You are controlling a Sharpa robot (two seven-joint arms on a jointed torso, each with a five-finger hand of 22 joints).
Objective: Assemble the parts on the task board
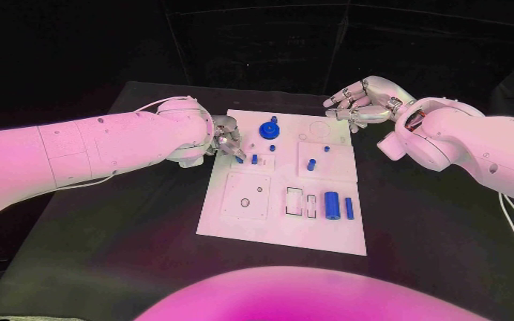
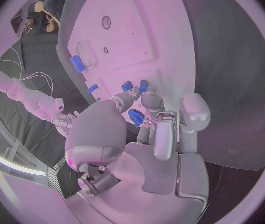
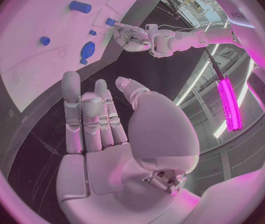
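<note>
Left hand hovers at the task board beside small blue parts

White task board lies flat mid-counter. Blue gear-like part sits near its far edge. Small blue pegs stand mid-board, more by the left edge. Two blue cylinders lie near the right edge, beside rectangular slots.
</note>
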